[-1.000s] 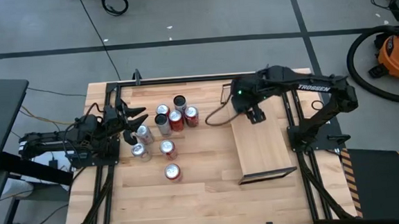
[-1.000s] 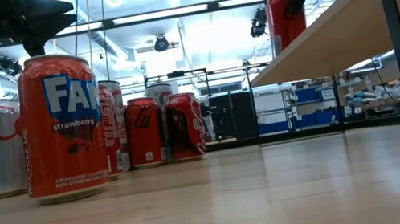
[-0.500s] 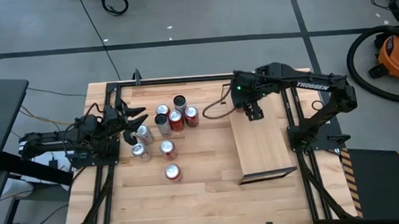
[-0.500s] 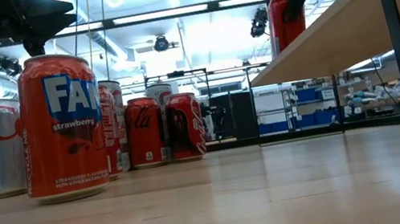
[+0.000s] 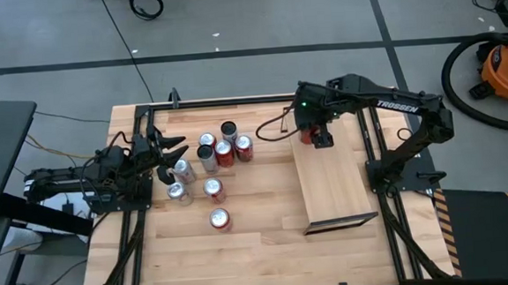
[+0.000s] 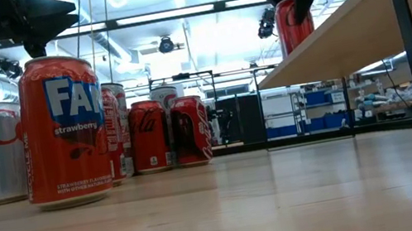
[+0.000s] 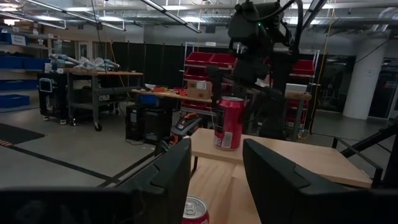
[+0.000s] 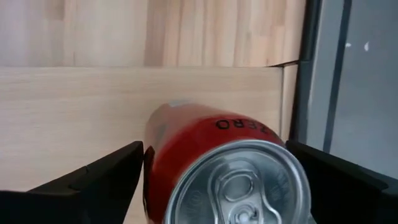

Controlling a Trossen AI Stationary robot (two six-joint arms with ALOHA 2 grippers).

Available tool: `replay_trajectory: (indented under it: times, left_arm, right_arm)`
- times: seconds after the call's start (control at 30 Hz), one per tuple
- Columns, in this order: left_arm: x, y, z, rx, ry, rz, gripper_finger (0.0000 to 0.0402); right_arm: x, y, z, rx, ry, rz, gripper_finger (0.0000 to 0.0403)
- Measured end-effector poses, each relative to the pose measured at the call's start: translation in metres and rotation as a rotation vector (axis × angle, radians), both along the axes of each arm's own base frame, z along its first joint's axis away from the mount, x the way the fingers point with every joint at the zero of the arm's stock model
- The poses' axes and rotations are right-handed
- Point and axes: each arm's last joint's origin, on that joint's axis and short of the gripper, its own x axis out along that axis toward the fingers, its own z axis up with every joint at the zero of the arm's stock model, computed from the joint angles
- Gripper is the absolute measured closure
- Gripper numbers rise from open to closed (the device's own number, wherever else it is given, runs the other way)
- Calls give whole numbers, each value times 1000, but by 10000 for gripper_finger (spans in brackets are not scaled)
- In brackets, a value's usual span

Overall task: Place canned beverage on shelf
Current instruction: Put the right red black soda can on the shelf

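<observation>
I see my right gripper (image 8: 211, 168) fingers spread clear of the red Zero can (image 8: 217, 162), can upright on the shelf's (image 5: 334, 186) far end, left gripper (image 5: 173, 152) part-open, empty, over the table's (image 5: 242, 240) can cluster (image 5: 211, 167).

Grey concrete floor (image 5: 255, 19) with seam lines; orange shop vacuum (image 5: 505, 65); red parts bins (image 7: 208, 60); ceiling strip lights (image 6: 172, 14).

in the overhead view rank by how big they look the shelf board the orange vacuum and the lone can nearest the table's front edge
1. Shelf board
2. Orange vacuum, partly cut off by the frame
3. Lone can, clearly smallest
</observation>
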Motion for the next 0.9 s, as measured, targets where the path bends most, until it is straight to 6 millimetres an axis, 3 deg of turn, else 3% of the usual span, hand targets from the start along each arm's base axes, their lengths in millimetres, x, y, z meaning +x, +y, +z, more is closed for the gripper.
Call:
replay_trajectory:
  times: [0.23, 0.37, 0.57, 0.9]
  left_arm:
    - [0, 0, 0, 0, 0, 0, 246]
    - [0, 0, 0, 0, 0, 0, 246]
    - [0, 0, 0, -1, 0, 0, 246]
    - [0, -1, 0, -8, -5, -28, 246]
  right_arm:
    - [0, 1, 30, 2, -141, -67, 4]
    - [-1, 0, 39, 16, -217, -250, 4]
    - [-2, -1, 39, 100, -313, -583, 4]
    - [-4, 3, 22, 160, -288, -834, 3]
